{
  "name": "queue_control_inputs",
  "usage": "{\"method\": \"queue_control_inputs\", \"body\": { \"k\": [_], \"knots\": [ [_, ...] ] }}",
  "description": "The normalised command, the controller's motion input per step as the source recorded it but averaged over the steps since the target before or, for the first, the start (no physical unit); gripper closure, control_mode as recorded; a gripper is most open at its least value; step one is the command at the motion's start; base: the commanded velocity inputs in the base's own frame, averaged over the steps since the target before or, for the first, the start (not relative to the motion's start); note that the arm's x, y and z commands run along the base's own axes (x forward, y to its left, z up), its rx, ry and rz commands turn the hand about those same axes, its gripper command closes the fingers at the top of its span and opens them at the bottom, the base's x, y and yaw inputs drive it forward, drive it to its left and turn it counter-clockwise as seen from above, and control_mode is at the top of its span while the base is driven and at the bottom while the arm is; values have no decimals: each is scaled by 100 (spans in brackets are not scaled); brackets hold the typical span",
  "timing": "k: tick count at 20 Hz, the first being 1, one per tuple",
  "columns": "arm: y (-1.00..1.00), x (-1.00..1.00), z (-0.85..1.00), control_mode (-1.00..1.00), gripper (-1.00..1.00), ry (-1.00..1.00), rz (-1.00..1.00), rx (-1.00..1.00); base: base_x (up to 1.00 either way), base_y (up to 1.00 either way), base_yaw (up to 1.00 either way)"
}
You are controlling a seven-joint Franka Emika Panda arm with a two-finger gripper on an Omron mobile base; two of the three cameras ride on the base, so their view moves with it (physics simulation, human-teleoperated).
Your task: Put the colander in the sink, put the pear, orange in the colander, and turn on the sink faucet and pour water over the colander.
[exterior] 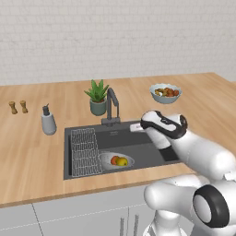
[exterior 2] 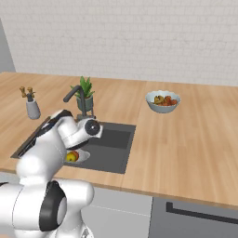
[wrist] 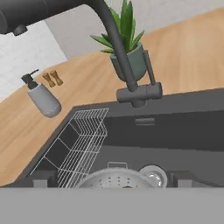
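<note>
Your gripper [wrist: 109, 179] hangs with fingers spread wide and empty over the dark grey rectangular sink [exterior: 152, 150], where the silver perforated colander [exterior: 107, 159] holds both fruits; approach the dark angular faucet [wrist: 131, 87] carefully, or you'll knock its spout aside

The white arm leans over the sink [exterior 2: 114, 144]; the pear [exterior 2: 71, 158] and orange [exterior 2: 76, 153] lie in the colander [exterior 2: 83, 157]. The faucet [exterior 2: 76, 96] stands before a potted plant [exterior 2: 85, 97]; a fruit bowl [exterior 2: 162, 102] sits on the table [exterior 2: 186, 148].
</note>
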Motion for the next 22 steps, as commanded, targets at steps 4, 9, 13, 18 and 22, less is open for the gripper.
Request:
{"method": "queue_control_inputs", "body": {
  "k": [4,9,13,18,22],
  "knots": [
    [-2,-1,34,-100,-100,-31,-11,-1,0,0,0],
    [0,0,47,-100,-100,-12,-20,-2,0,0,0],
    [0,2,35,-100,-100,-5,-31,-1,0,0,0],
    [-6,0,15,-100,-100,0,-28,0,0,0,0],
    [-14,2,0,-100,-100,-1,-3,0,0,0,0]
  ]
}}
